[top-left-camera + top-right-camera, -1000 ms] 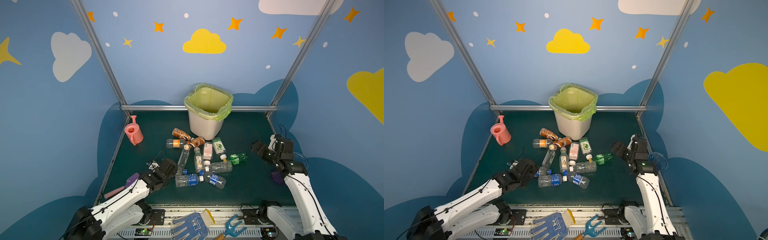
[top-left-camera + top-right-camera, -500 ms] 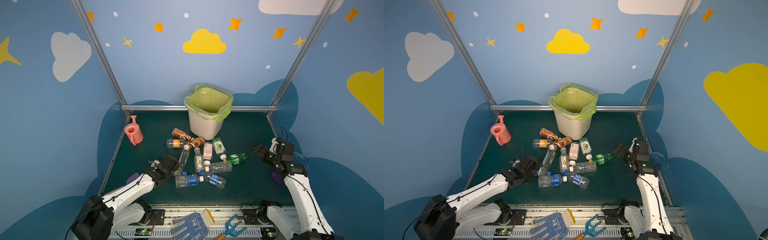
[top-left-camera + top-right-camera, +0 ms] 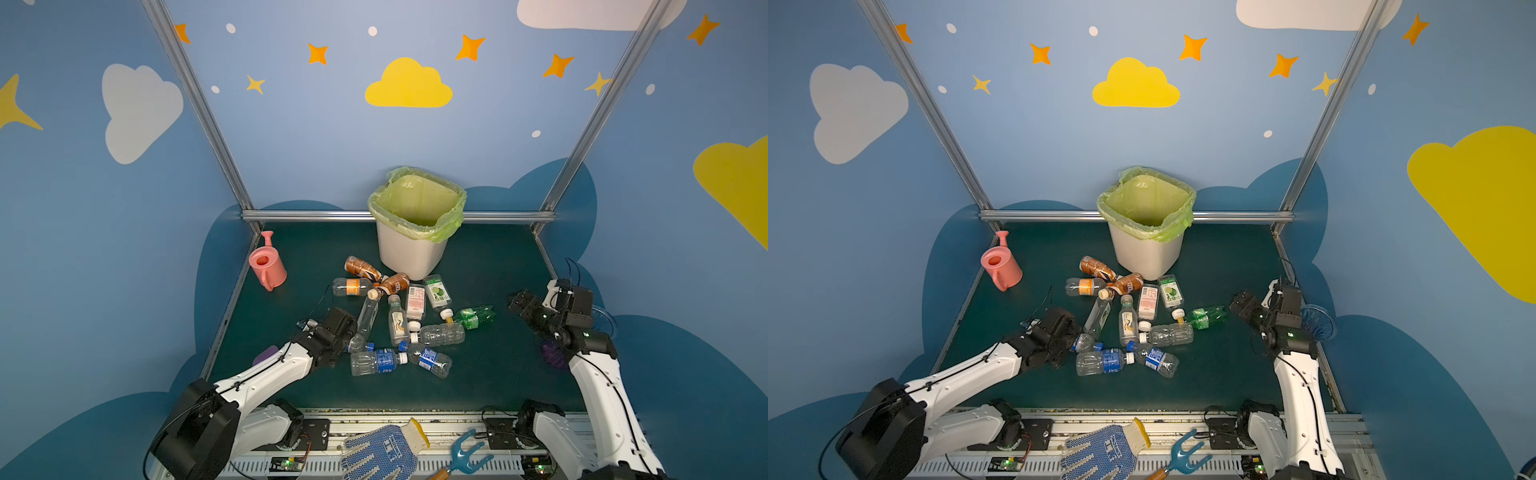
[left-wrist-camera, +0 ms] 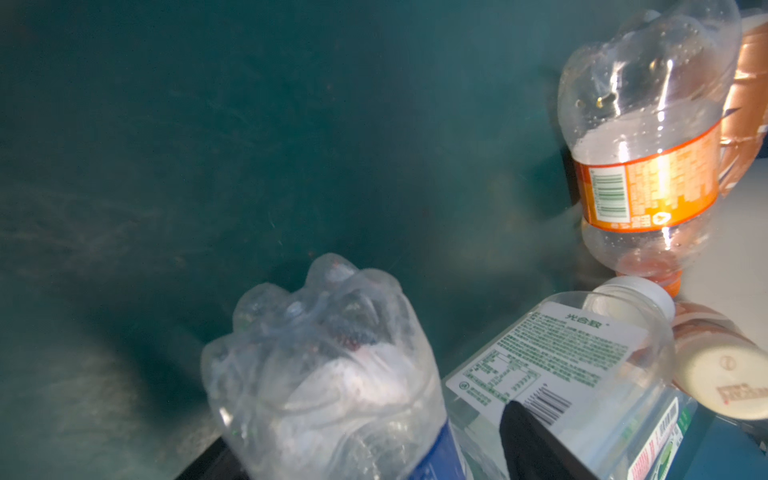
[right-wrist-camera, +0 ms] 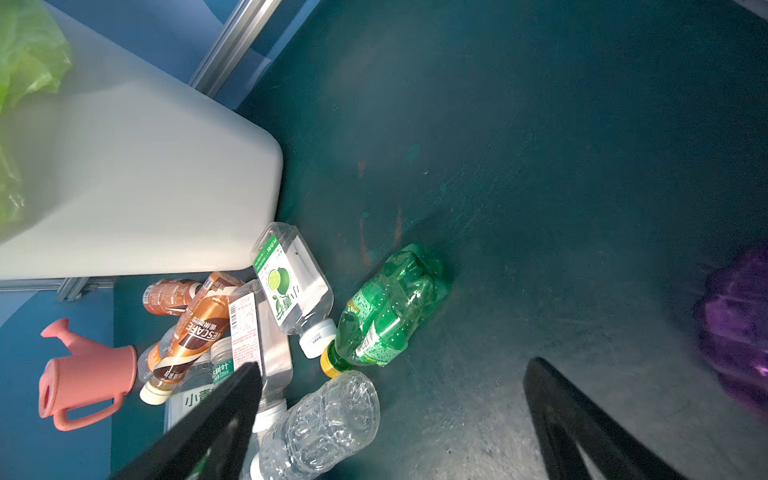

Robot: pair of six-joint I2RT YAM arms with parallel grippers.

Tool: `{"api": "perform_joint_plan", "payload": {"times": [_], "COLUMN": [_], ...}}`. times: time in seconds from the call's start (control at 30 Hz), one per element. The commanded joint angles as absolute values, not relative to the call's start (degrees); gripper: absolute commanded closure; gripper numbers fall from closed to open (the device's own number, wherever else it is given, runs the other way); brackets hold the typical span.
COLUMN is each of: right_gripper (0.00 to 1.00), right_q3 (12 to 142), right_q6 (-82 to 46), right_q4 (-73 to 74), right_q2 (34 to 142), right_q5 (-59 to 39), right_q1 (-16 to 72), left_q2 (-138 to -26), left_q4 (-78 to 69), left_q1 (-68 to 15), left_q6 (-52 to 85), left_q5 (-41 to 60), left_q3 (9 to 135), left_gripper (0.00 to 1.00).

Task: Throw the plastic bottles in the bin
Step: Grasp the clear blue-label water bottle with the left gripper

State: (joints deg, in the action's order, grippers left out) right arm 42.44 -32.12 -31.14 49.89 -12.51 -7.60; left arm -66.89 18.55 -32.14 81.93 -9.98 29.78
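Several plastic bottles (image 3: 399, 320) lie in a heap on the green floor in front of the bin (image 3: 411, 253), an off-white basket with a light-green bag. My left gripper (image 3: 351, 338) is at the heap's left edge. A clear bottle with a blue label (image 4: 332, 374) lies between its jaws. The gripper (image 4: 365, 432) is open, and a gap shows beside its right finger (image 4: 532, 440). My right gripper (image 3: 517, 301) hovers open to the right of the heap. In the right wrist view this gripper (image 5: 392, 378) is empty, and a green bottle (image 5: 386, 316) lies ahead of it.
A pink watering can (image 3: 268, 266) stands at the left wall. A purple object (image 3: 552, 353) lies by the right arm. A second purple item (image 3: 266, 355) sits behind the left arm. A dotted glove (image 3: 382, 453) and a blue hand rake (image 3: 465, 455) lie on the front rail.
My left gripper has pushed forward to the heap, and its jaws have narrowed around the blue-labelled bottle. My right gripper has sunk a little and drifted right, still wide open.
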Motion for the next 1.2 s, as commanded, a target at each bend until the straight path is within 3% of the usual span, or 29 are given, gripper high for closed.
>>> {"api": "perform_joint_plan", "payload": {"times": [0.0, 0.27, 1.17], "right_gripper": [0.02, 0.02, 0.02], "right_q3": [41.8, 41.2, 40.3], "right_q6": [-31.3, -30.5, -28.9], "right_q4": [-32.2, -33.0, -33.7], "right_q2": [48.5, 47.9, 47.3], "right_q5": [-13.5, -14.2, -17.8], "right_q1": [-8.3, -10.0, -15.3], "left_q2": [-68.3, -71.9, -69.4], "left_q4": [18.1, 19.0, 19.4], "left_q1": [-31.5, -30.7, -25.5], "left_q6": [81.9, 81.6, 82.9], "left_q5": [-9.1, -7.8, -8.6], "left_q3": [29.3, 31.0, 29.4], "left_gripper": [0.13, 0.13, 0.39]}}
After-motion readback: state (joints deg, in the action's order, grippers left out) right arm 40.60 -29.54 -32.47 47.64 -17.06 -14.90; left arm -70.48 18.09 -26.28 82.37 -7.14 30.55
